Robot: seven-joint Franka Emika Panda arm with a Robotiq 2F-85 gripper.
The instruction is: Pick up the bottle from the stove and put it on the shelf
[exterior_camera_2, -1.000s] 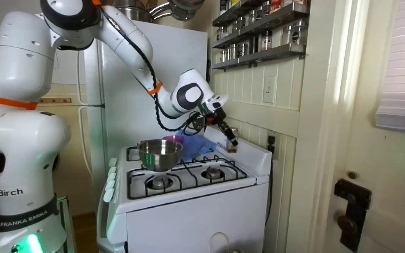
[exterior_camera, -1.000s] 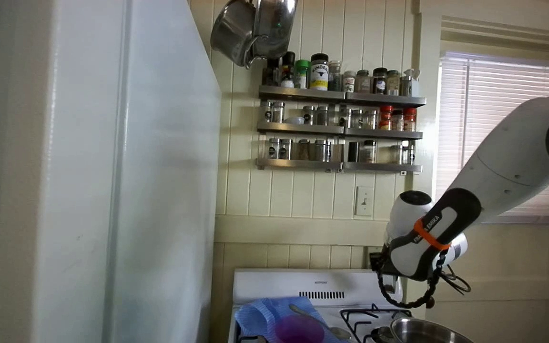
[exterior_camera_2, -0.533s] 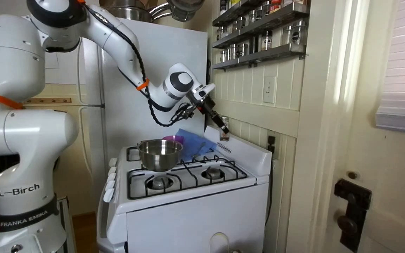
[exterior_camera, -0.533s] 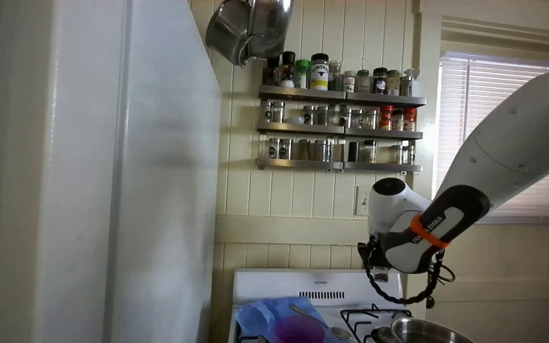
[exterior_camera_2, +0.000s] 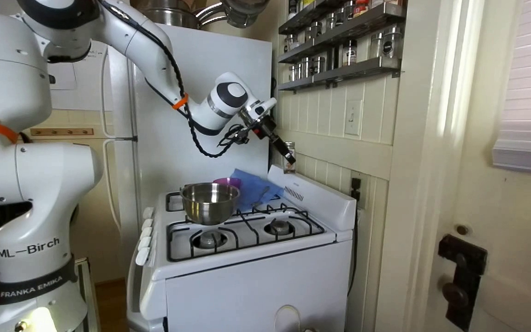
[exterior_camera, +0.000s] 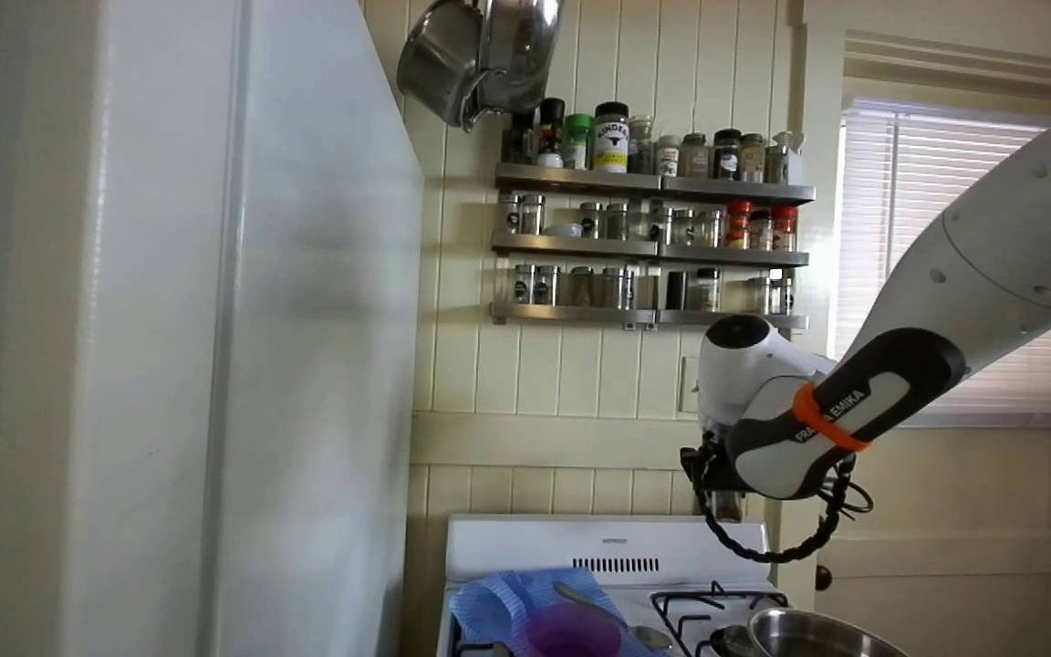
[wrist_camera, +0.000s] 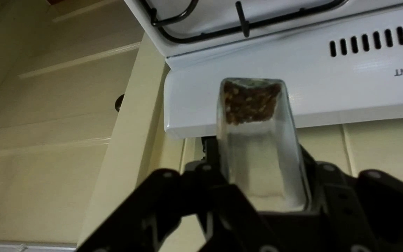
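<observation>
Currently, in the wrist view, I have the gripper (wrist_camera: 260,155) clamped on the square clear-glass bottle (wrist_camera: 258,138): the jaws stand apart by the bottle's full width, bearing on two opposite sides. Coarse reddish-brown flakes (wrist_camera: 250,105) occupy the bottle's base. Behind it lies the back panel (wrist_camera: 199,99) of the white gas stove (wrist_camera: 215,17).

In an exterior view, I read the bottle as near upright, higher than the rear burner (exterior_camera_2: 280,227), its base level in view with the back panel's upper edge; I cannot tell contact there. A steel bowl (exterior_camera_2: 208,213) stands on the stove.

In an exterior view, my arm (exterior_camera: 1000,265) partly masks the bottle, positioned lower than the three-tier metal shelf (exterior_camera: 571,314). Spice jars (exterior_camera: 615,290) line each tier.
</observation>
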